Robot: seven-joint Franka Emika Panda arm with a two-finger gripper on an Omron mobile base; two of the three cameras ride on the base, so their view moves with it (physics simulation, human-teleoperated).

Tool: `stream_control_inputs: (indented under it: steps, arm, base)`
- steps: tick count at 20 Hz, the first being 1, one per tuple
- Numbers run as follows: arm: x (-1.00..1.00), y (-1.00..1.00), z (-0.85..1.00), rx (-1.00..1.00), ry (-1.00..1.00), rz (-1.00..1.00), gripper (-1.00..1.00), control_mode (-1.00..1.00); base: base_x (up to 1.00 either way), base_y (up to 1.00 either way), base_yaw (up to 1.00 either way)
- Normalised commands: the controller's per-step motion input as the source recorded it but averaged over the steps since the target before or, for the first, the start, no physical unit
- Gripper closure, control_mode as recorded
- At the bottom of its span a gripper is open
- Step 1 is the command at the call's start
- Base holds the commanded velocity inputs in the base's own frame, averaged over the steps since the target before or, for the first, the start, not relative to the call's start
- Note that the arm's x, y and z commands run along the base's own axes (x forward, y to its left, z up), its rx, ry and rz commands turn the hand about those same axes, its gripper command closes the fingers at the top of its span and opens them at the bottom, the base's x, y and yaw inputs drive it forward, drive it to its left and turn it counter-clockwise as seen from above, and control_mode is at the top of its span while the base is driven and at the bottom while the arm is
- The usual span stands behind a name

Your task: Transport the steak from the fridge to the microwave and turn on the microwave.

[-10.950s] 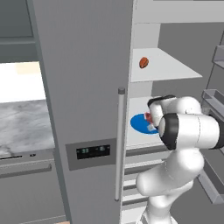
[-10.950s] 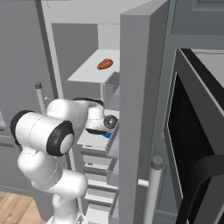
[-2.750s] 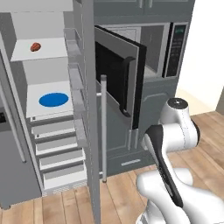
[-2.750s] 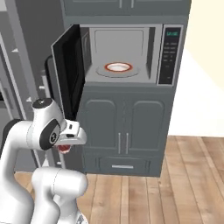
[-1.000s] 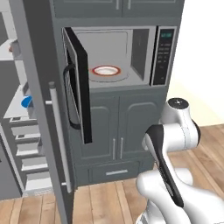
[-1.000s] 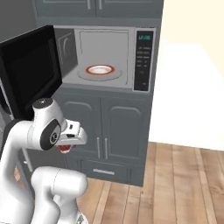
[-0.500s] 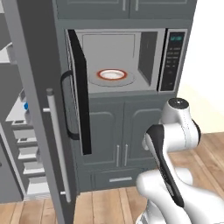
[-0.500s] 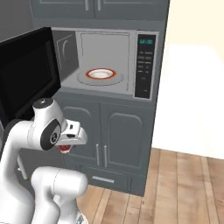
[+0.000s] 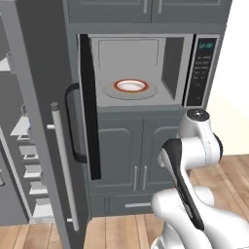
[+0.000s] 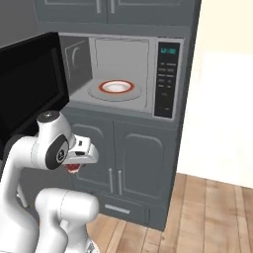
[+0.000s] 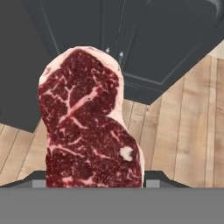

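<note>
Closest to my hand camera I see one steak, a marbled dark red slab with a pale fat rim, standing up from the bottom centre of the frame and pinched in the end effector, whose jaws are closed on its lower edge. In the right base view a small red part of the meat shows under the white hand, at the left of the frame, low in front of the cabinets.

Behind the steak I count two grey lower cabinet doors, each with one short vertical pull, and a wooden floor running along the right.

Farther up, one microwave sits built into the cabinet wall, its door swung wide toward the left of the frame. Inside I see one round white plate with a red rim. One dark button panel with a green clock sits at its right.

At the far left of the left base view stands the fridge, one long bar handle on its open door and white shelves beyond.
</note>
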Motion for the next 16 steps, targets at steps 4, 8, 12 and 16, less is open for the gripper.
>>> stream_control_inputs:
  steps: [4, 8, 12, 16]
  arm:
    - [0.00, 0.00, 0.00, 0.00, 0.00, 0.00, 1.00, 1.00]
    - [0.00, 0.00, 0.00, 0.00, 0.00, 0.00, 1.00, 1.00]
    - [0.00, 0.00, 0.00, 0.00, 0.00, 0.00, 1.00, 1.00]
    - [0.00, 0.00, 0.00, 0.00, 0.00, 0.00, 1.00, 1.00]
  base:
    - [0.25, -0.34, 0.16]
    - [0.31, -0.36, 0.15]
    - [0.35, -0.35, 0.14]
    - [0.34, -0.34, 0.13]
